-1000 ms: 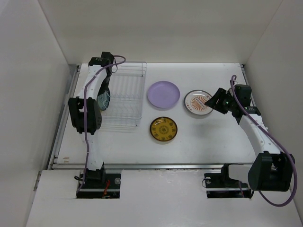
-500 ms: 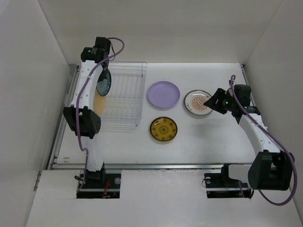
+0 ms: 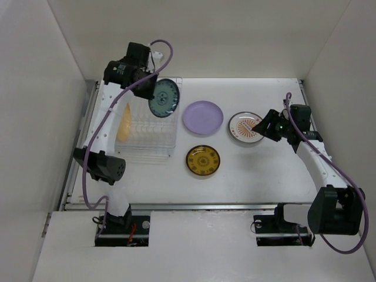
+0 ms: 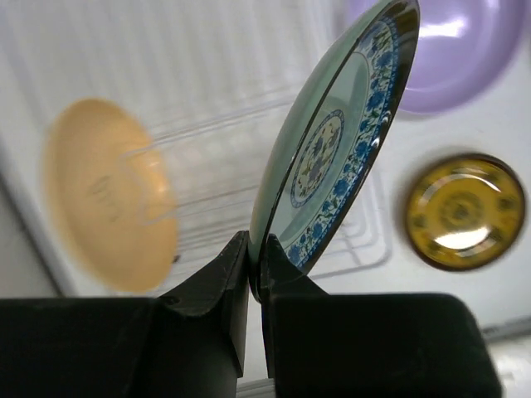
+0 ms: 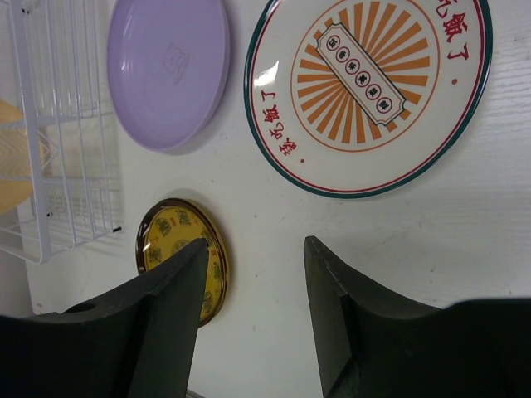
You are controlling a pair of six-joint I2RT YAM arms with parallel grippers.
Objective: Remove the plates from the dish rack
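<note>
One teal plate [image 4: 332, 157] is pinched at its rim by the left gripper [image 4: 254, 249], and the mustard plate [image 4: 108, 195] behind it looks blurry. Right gripper [image 5: 255, 249] is half open, sunburst plate [image 5: 365, 91] cropped up top.

1. My left gripper [image 4: 255, 249] has risen and swung right, lifting the teal patterned plate [image 3: 163, 98] from the left side of the dish rack [image 3: 154, 151] to above its far right corner.
2. That move uncovered the mustard-yellow plate [image 3: 123, 129] in the rack's left slots.
</note>
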